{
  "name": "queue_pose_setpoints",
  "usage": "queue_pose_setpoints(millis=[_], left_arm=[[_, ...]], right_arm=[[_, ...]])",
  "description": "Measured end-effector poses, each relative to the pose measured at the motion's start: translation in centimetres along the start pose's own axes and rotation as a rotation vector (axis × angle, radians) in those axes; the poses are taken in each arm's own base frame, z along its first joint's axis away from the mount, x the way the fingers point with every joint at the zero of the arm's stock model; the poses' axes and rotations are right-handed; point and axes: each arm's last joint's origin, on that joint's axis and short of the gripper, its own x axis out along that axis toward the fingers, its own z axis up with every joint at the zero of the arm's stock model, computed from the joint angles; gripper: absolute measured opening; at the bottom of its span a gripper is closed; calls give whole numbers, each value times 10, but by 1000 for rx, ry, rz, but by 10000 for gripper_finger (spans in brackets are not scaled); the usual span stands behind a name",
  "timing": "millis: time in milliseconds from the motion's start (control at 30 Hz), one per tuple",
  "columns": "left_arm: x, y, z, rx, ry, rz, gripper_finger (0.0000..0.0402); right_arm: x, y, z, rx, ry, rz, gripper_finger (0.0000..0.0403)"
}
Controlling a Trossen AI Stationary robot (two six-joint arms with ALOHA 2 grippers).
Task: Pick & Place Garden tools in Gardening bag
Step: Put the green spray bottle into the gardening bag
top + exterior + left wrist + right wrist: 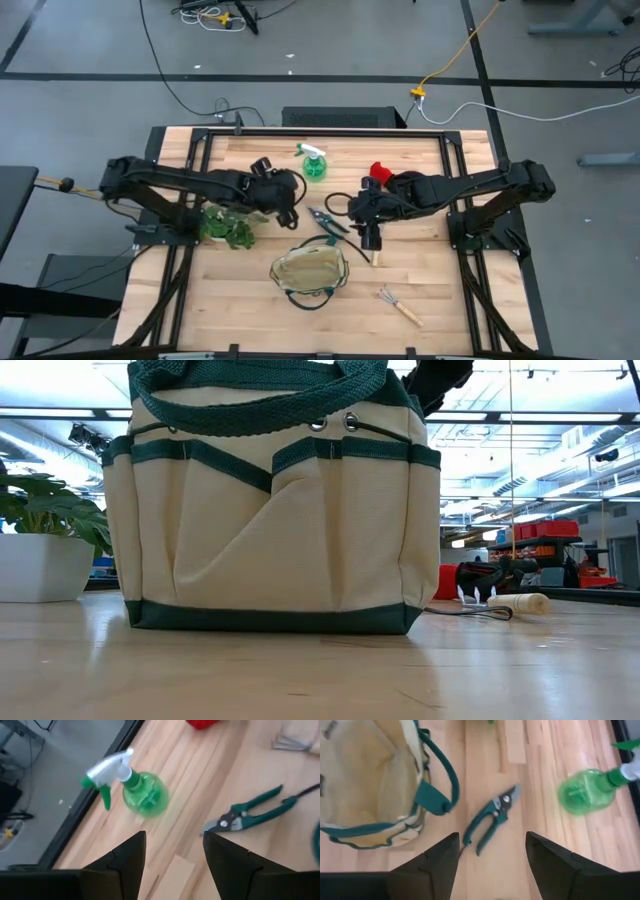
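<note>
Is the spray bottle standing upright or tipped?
Upright: the spray bottle shows its round top and trigger from above.

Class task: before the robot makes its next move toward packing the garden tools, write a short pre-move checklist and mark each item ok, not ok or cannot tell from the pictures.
1. Gardening bag upright, mouth open: ok.
2. Right end effector open, empty: ok.
3. Pruning shears lying free on the table ahead of the right end effector: ok.
4. Left end effector open, empty: ok.
5. Spray bottle clear of the left end effector: ok.
6. Any tools already in the bag: cannot tell.
</note>
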Motion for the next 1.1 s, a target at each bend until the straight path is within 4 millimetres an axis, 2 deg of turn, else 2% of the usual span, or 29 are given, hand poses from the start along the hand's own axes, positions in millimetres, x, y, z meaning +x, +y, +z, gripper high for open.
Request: queue_pose_setpoints(millis=[167,333,600,900,1100], left_arm=[[38,8,-18,-112,-55,19,206],[68,22,-24,-247,-136,49,206],[90,40,-29,-408,-214,85,206],[118,40,-28,-436,-227,87,206],[133,40,-33,-420,-176,86,206]], right_arm=[[0,0,-1,17,9,0,231],[0,-1,-1,18,4,-33,231],[0,-4,-1,20,-2,-135,231],[0,-5,1,21,-20,-183,231],[17,-10,-10,-2,-22,-293,231]])
